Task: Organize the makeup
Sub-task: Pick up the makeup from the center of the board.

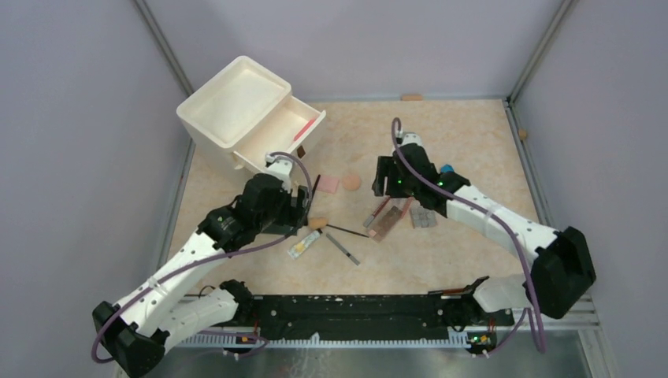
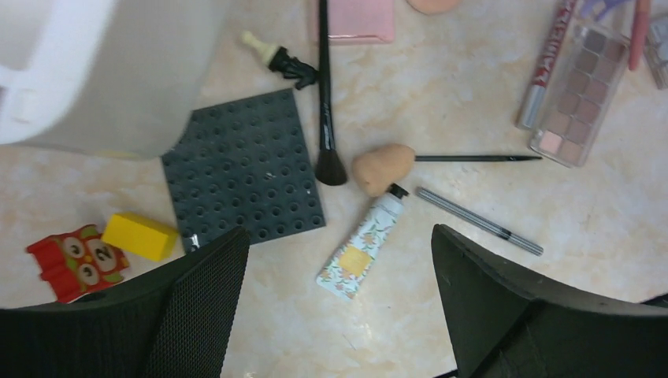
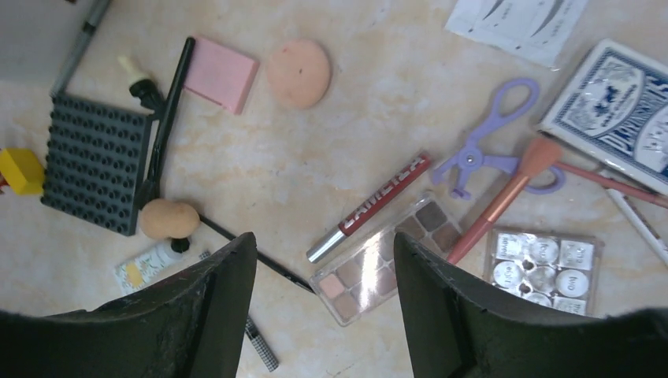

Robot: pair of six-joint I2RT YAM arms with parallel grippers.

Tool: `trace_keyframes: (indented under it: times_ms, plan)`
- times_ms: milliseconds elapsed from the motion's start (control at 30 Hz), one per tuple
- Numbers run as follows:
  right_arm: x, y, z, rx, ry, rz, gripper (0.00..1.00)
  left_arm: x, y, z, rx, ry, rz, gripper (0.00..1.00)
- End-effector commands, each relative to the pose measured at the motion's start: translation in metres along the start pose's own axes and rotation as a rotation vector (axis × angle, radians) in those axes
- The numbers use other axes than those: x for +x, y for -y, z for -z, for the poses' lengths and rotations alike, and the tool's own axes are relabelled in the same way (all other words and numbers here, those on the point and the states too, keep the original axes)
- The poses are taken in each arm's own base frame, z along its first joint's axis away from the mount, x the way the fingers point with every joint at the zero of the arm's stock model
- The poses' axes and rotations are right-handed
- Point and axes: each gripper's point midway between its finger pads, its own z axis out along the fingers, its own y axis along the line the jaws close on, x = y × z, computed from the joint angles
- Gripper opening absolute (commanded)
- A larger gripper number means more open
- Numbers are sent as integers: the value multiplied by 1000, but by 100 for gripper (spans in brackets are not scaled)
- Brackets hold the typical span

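**Makeup sort under way, both grippers empty**

The cream floral plastic tube (image 2: pixel 362 244) is lying on the beige marbled table (image 2: pixel 488 315), its black cap just beside the egg-shaped tan sponge on a thin dark stick (image 2: pixel 384 168). The left gripper (image 2: pixel 337 236) is hovering over it with jaws spread wide and empty, apparently lining up a pick. The next move calls for descending and closing across the tube's narrow width. The right gripper (image 3: pixel 323 240), parted and empty, is hanging above the brown eyeshadow palette (image 3: pixel 386 268). The overhead and left wrist views are showing the open drawer of the white plastic drawer box (image 1: pixel 206 132), and the right wrist view alone is showing the white eyelash card (image 3: pixel 520 20).
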Motion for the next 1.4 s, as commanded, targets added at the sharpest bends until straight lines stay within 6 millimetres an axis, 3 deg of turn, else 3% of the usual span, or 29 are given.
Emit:
trace_keyframes:
  times_ms: [0,233,533,1067,1367]
  plan:
    - [-26,21,24,0,116,-100,64,12,38,-2,142,-84,10,90]
    - [-38,33,40,3,170,-81,64,71,65,-37,151,-314,38,91]
    - [-36,33,44,-11,172,-47,64,114,56,-66,64,-441,14,90]
    - [-38,25,46,-54,169,-21,64,142,47,-94,-4,-489,-32,77]
    - [-34,29,47,-44,170,-20,64,149,48,-100,-35,-512,-73,58]
